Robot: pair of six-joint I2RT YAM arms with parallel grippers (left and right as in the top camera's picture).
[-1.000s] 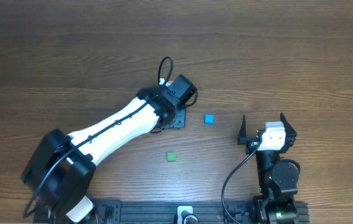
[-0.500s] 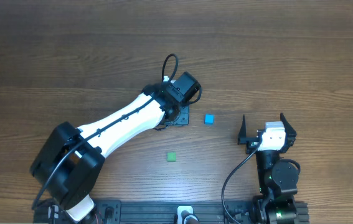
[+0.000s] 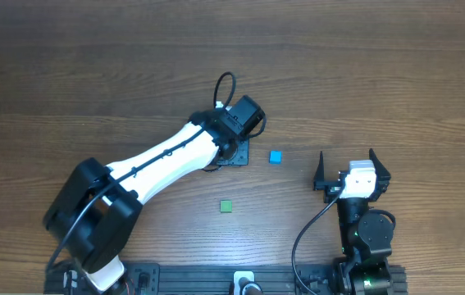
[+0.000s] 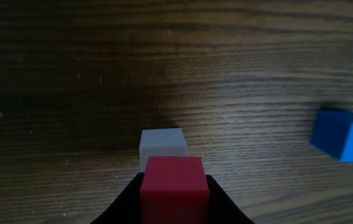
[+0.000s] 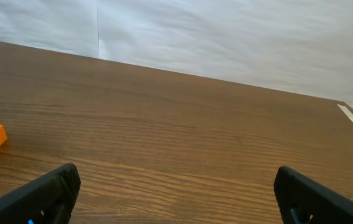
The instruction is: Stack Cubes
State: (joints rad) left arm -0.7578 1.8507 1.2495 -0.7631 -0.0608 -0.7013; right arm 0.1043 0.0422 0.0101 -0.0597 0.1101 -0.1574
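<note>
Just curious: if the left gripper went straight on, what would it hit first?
Probably the grey cube, right ahead of the red cube the left gripper holds; the gap between them is unclear.

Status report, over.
Left gripper shut on small red cube. Small grey cube just beyond it. Right gripper open, near its base. Small blue cube off aside.

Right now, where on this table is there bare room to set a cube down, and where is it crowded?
Free: the table's far strip beyond the blue cube, and its left side. Crowded: the middle, with left gripper, red cube, grey cube and green cube close together.
</note>
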